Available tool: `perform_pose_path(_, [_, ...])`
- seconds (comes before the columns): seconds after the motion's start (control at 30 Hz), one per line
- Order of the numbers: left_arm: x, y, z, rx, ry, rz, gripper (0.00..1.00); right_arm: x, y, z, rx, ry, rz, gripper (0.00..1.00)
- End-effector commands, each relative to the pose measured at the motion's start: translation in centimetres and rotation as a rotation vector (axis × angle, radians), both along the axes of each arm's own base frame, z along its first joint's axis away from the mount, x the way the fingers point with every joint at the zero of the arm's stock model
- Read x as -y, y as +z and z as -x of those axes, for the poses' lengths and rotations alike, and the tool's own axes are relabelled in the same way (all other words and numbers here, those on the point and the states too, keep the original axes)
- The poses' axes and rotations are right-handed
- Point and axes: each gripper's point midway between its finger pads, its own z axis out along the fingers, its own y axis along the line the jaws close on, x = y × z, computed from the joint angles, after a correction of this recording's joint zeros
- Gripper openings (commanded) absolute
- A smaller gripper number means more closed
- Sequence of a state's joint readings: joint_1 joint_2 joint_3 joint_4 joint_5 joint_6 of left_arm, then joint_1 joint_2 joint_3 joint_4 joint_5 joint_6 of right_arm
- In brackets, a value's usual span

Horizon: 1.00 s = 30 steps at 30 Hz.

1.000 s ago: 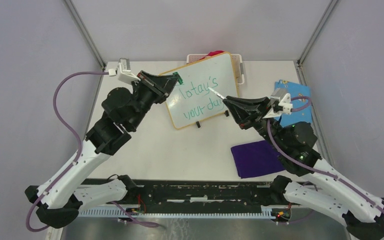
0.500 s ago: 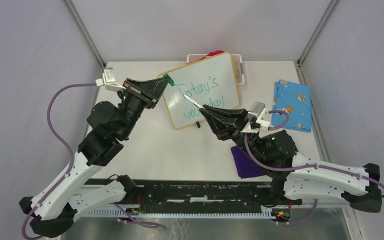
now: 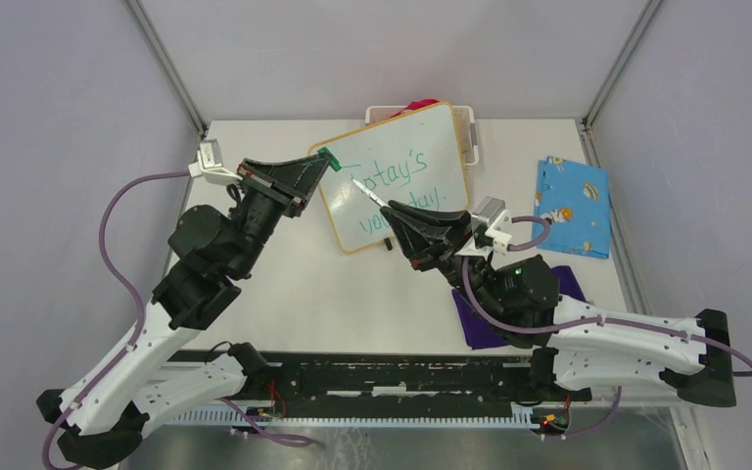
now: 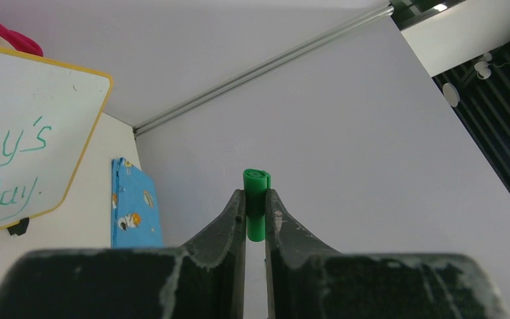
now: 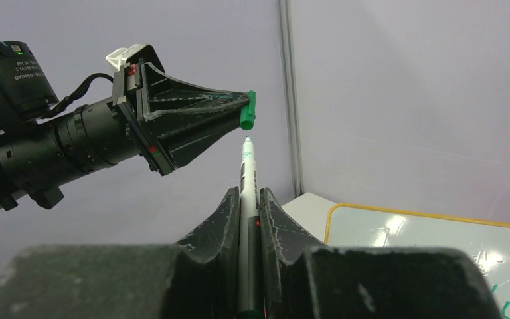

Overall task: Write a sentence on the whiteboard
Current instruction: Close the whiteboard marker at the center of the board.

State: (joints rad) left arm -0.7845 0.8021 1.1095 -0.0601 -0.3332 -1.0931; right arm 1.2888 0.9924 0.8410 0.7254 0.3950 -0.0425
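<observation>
The whiteboard (image 3: 433, 137) stands tilted at the back of the table, and the sentence (image 3: 392, 186) is written on it in green in two lines. My left gripper (image 3: 321, 160) hangs at the board's upper left corner, shut on a green marker cap (image 4: 256, 183). Over the board, my right gripper (image 3: 389, 205) is shut on the white marker (image 5: 247, 166). The marker's tip points at the cap (image 5: 246, 109) with a small gap between them. In the left wrist view the whiteboard (image 4: 33, 100) is at the left.
A white basket (image 3: 467, 125) holding something red (image 3: 421, 105) stands behind the board. A blue patterned cloth (image 3: 573, 206) lies at the right. A purple cloth (image 3: 480, 328) lies under my right arm near the front.
My right arm has swung left across the board, carrying the marker tip from the board's right side up near the cap. My left gripper has shifted slightly left with the cap.
</observation>
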Motion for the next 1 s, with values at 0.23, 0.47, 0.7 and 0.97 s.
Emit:
perform_pose_path(0.23, [0.3,1.5,0.6,0.013,-0.049,0.093,0.02,0.7,3.9,0.2,0.016,-0.007,-0.115,0.00])
perform_pose_path(0.47, [0.6,1.3,0.7,0.009,-0.065,0.090,0.02,0.4,3.9,0.1,0.011,-0.006,-0.110,0.00])
perform_pose_path(0.7, [0.6,1.3,0.8,0.009,-0.069,0.092,0.02,0.1,3.7,0.0,0.006,-0.005,-0.101,0.00])
perform_pose_path(0.97, [0.4,1.4,0.9,0.013,-0.065,0.097,0.02,-0.1,3.6,-0.1,0.000,-0.007,-0.096,0.00])
